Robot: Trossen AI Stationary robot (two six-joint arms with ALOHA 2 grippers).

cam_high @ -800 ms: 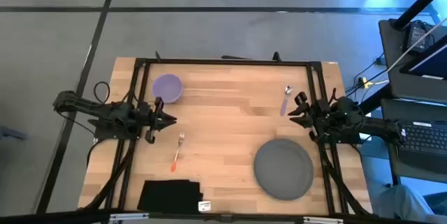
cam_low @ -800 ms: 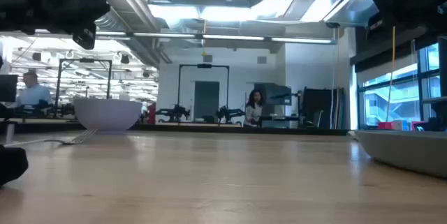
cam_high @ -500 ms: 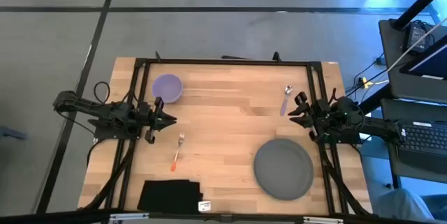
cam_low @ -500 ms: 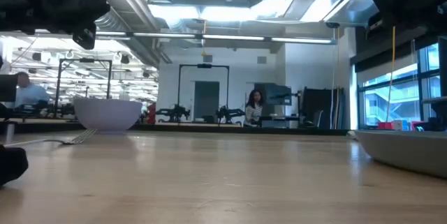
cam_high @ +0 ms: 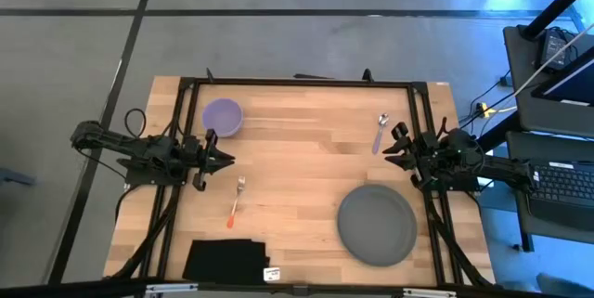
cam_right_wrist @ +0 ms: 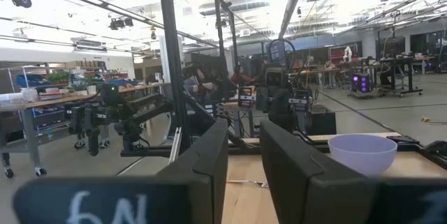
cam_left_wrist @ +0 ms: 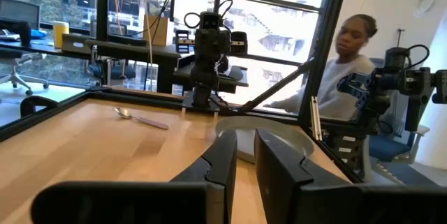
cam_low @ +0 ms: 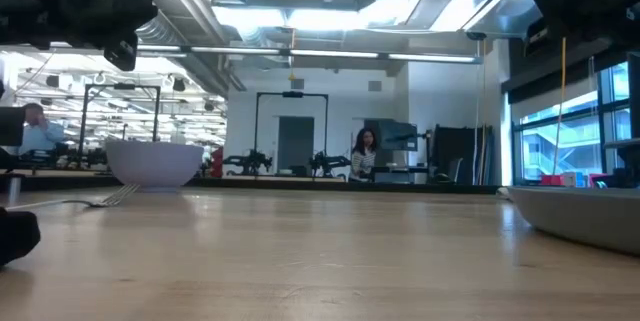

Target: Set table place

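Fingers, left gripper: mine, slightly parted, empty, unmoved.
Bowl: unchanged, far-left.
Fork: unchanged.
Spoon: unchanged.
Plate: unchanged, near-right.
Fingers, right gripper: slightly parted, empty, unmoved.

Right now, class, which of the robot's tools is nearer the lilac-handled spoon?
Right. The right tool sits just beside the spoon; the left tool is far across the table.
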